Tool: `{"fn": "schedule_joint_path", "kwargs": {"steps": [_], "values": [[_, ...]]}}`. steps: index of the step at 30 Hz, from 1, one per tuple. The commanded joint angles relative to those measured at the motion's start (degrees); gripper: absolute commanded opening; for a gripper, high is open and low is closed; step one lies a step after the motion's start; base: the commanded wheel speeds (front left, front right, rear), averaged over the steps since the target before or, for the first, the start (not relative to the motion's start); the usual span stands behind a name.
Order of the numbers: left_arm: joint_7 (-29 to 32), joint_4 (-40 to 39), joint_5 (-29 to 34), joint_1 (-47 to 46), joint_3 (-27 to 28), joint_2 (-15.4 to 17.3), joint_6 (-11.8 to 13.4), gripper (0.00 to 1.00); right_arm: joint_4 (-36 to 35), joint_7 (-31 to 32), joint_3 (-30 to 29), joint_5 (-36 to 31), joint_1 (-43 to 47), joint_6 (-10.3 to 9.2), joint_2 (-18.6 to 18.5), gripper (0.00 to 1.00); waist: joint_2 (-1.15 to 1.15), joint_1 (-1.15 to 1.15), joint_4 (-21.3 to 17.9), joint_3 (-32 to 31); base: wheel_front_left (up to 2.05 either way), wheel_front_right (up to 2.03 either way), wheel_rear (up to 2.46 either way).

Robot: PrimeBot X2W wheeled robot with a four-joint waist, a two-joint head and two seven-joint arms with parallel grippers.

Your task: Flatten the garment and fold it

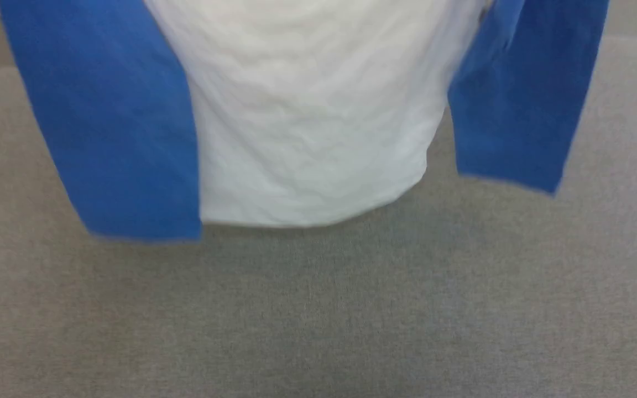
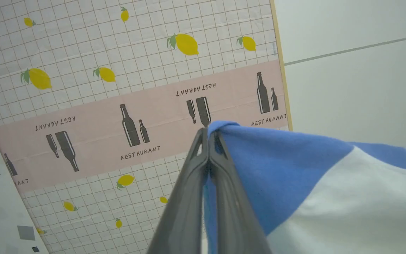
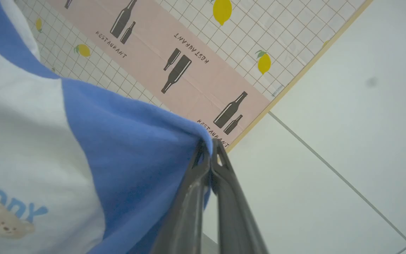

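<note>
The T-shirt (image 1: 307, 127) is hung above the grey surface (image 1: 318, 309), with its blue corners clamped in the left pincer (image 2: 208, 131) and right pincer (image 3: 210, 143). Flattening stage, seemingly; next it'd need to be laid down smooth.

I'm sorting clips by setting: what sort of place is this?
Likely an indoor test room, not a real restaurant: a grey cloth-covered table, a printed sheet with lemons and bottles, and plain white panels beside it.

I read "RESTAURANT" repeated on the pink band (image 2: 97, 141) of the lemon-patterned sheet (image 2: 83, 35). The garment (image 3: 23, 141) has chest lettering (image 3: 9, 208) that is cut off but ends in "DDY".
</note>
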Motion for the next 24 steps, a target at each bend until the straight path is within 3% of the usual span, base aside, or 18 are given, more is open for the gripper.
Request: {"fn": "schedule_joint_path", "kwargs": {"steps": [1, 14, 24], "values": [[-0.77, 1.43, 1.05, -3.49, 0.47, -0.92, -0.01, 0.00, 1.96, -0.25, 0.65, -1.22, -3.85, -0.11, 0.56, 0.00, 0.00, 0.00, -0.48, 9.59, 0.00, 0.00, 0.00], [-17.10, 17.15, 8.06, -22.96, 2.35, -7.95, -0.97, 0.00, 20.83, -9.80, 4.21, -13.17, -28.38, -0.11, 3.98, 0.00, 0.00, 0.00, 1.35, 22.06, 0.00, 0.00, 0.00], [-30.25, 24.26, 10.37, -22.84, 1.32, -8.16, -5.32, 0.00, 28.31, -18.20, 4.96, -19.65, -29.55, -0.11, 3.02, 0.00, 0.00, 0.00, 3.04, 27.54, 0.00, 0.00, 0.00]]}}
